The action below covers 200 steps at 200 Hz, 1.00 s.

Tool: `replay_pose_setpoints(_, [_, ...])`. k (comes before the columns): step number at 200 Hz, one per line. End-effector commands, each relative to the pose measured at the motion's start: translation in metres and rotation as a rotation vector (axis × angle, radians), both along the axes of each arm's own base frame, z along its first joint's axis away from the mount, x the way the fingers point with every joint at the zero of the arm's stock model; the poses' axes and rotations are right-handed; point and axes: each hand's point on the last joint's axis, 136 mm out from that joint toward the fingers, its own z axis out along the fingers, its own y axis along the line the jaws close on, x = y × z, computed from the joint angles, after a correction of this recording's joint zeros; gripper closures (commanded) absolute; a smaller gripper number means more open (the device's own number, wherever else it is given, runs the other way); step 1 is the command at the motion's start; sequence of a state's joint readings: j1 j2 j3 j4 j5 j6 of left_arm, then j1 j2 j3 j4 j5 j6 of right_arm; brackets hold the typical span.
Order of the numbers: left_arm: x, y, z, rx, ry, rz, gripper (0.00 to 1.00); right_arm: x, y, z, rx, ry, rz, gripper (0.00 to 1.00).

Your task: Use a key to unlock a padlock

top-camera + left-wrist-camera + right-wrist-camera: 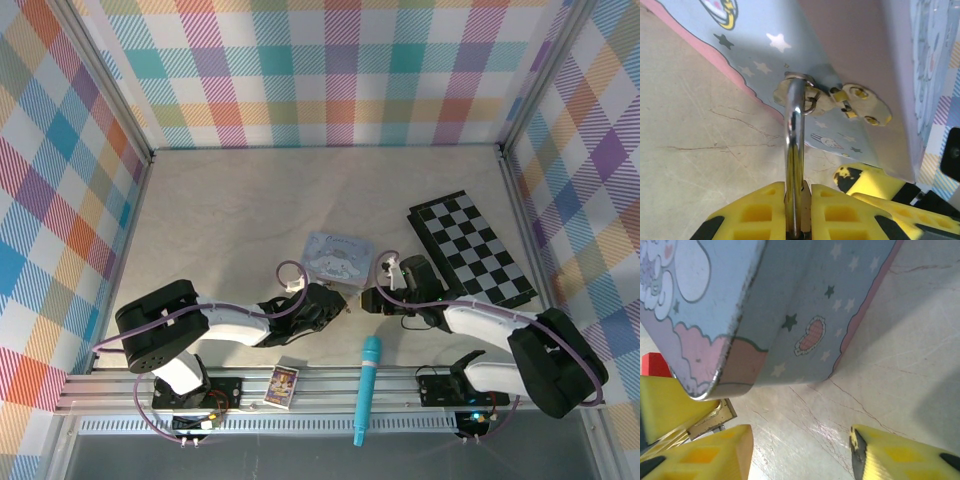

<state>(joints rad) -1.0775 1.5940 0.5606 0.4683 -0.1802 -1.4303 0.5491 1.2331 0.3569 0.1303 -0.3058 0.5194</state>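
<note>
Left pincer (797, 202) clamping padlock (794, 130), right pincer (802, 452) parted

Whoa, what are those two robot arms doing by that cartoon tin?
The left end effector is pinching the padlock. Its silver shackle is hooked through the latch on the cartoon tin. The right end effector sits close beside it with its fingers apart and nothing between them. I can't spot the key, and I can't tell whether the lock is open.
</note>
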Motion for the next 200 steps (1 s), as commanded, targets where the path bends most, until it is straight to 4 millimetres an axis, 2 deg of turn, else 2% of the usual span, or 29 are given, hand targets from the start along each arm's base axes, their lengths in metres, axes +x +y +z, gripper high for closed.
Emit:
replay_pose_setpoints(1, [0.001,0.002,0.000,0.055,-0.010,-0.015,1.00,0.007,0.002,0.010,0.032,-0.020,-0.034,0.39])
replay_pose_setpoints(29, [0.000,0.007,0.001,0.132,-0.014,-0.043,1.00,0.018,0.007,0.021,0.055,-0.023,-0.068,0.25])
replay_pose_setpoints(38, [0.000,0.008,0.002,0.149,-0.018,-0.050,1.00,0.022,0.007,0.024,0.058,-0.027,-0.083,0.23])
replay_pose_setpoints(64, [-0.002,0.013,0.000,0.193,-0.018,-0.066,1.00,0.032,0.009,0.030,0.078,-0.044,-0.124,0.22])
replay_pose_setpoints(140, [-0.005,0.016,-0.013,0.268,0.001,-0.128,1.00,0.056,-0.003,0.020,0.010,-0.012,-0.280,0.23])
replay_pose_setpoints(173, [-0.004,0.020,-0.014,0.275,0.003,-0.129,1.00,0.060,0.006,0.050,0.099,-0.100,-0.253,0.20])
replay_pose_setpoints(200, [-0.001,0.022,-0.014,0.283,0.002,-0.133,1.00,0.064,0.009,0.064,0.104,-0.129,-0.243,0.14])
